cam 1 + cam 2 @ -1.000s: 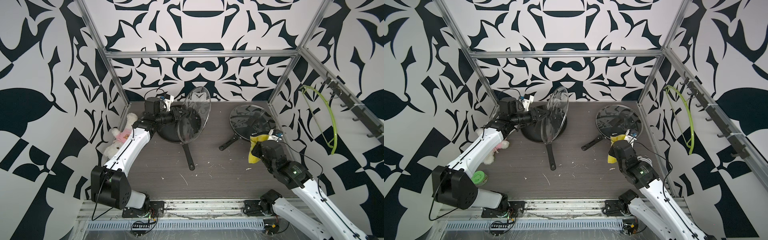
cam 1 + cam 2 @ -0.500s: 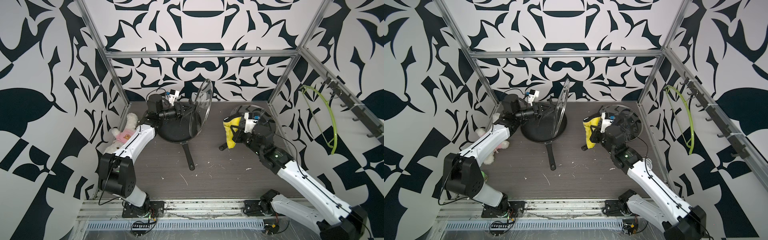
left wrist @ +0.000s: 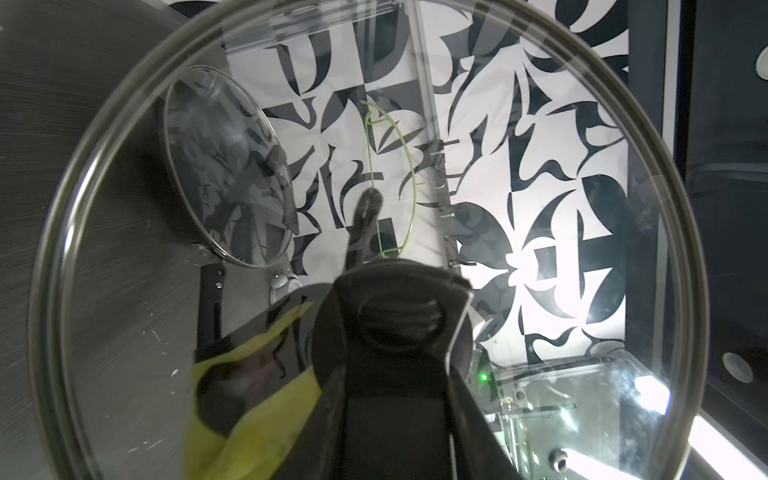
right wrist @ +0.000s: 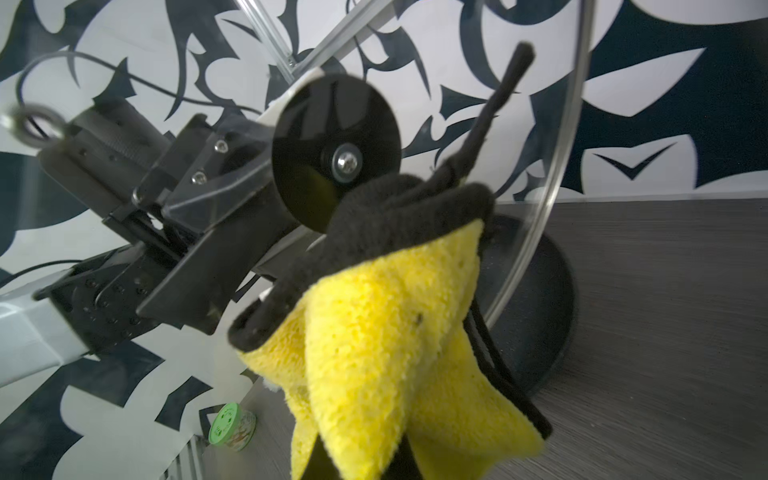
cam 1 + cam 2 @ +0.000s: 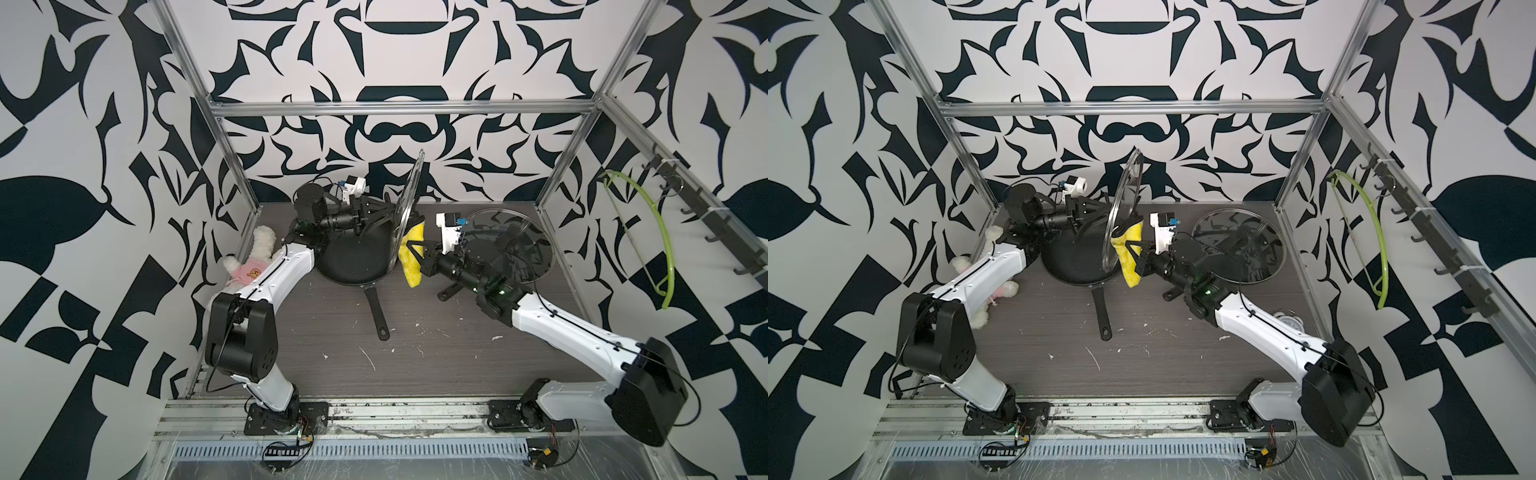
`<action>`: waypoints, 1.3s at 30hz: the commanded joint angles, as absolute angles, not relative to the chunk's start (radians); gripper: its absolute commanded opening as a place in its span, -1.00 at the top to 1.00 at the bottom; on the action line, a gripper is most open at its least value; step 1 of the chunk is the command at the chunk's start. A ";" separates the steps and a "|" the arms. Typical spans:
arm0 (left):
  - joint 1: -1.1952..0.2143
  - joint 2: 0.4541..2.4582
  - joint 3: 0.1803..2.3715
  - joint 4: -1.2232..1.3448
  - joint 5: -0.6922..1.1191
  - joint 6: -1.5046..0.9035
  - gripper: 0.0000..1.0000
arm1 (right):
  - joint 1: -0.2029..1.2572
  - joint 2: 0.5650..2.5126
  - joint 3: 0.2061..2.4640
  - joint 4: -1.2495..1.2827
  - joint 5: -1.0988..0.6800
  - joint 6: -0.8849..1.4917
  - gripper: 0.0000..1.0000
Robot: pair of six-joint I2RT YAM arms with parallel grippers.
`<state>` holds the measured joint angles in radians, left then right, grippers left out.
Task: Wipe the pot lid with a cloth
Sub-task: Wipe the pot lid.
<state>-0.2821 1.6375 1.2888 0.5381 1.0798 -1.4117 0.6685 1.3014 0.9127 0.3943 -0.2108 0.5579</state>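
Note:
The pot lid point(image 5: 409, 199) point(image 5: 1121, 216) is clear glass and stands on edge above a black frying pan point(image 5: 353, 257). My left gripper point(image 5: 380, 212) point(image 3: 399, 303) is shut on its black knob point(image 3: 399, 320) from the left side. The cloth point(image 5: 409, 257) point(image 5: 1128, 257) point(image 4: 395, 332) is yellow and fluffy with a black trim, bunched in my shut right gripper point(image 5: 415, 251) point(image 5: 1136, 255). It hangs against the lid's other face, below the knob's screw plate point(image 4: 336, 158). In the left wrist view the cloth point(image 3: 257, 407) shows through the glass. The cloth hides the right fingertips.
A second glass lid point(image 5: 511, 245) point(image 5: 1237, 245) lies on another pan at the back right. A plush toy point(image 5: 253, 262) lies by the left wall, and a white alarm clock point(image 5: 1287, 322) sits near the right wall. A green hanger point(image 5: 660, 232) hangs on the right rail. A green-lidded jar point(image 4: 232, 426) is at the left.
My right arm has swung from the front right up to the lid, carrying the cloth against it. The left arm has turned the lid more upright and edge-on.

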 commanded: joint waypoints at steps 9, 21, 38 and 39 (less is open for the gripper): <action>-0.287 1.705 1.396 0.906 1.087 -1.665 1.00 | 0.676 1.374 0.980 0.753 -0.539 0.596 1.00; -0.290 1.875 1.450 1.279 1.032 -1.951 1.00 | 0.674 1.374 1.068 0.812 -0.455 0.564 1.00; -0.296 1.807 1.374 1.311 1.099 -1.942 1.00 | 0.519 1.604 1.419 0.701 -0.302 0.517 1.00; -0.297 1.801 1.373 1.314 1.101 -1.944 1.00 | 0.506 1.623 1.439 0.692 -0.302 0.523 1.00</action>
<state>-0.2775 1.9118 1.3518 1.1637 1.1057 -1.9644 0.5316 1.6051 1.3624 0.6834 -0.3229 0.5312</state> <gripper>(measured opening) 0.339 0.079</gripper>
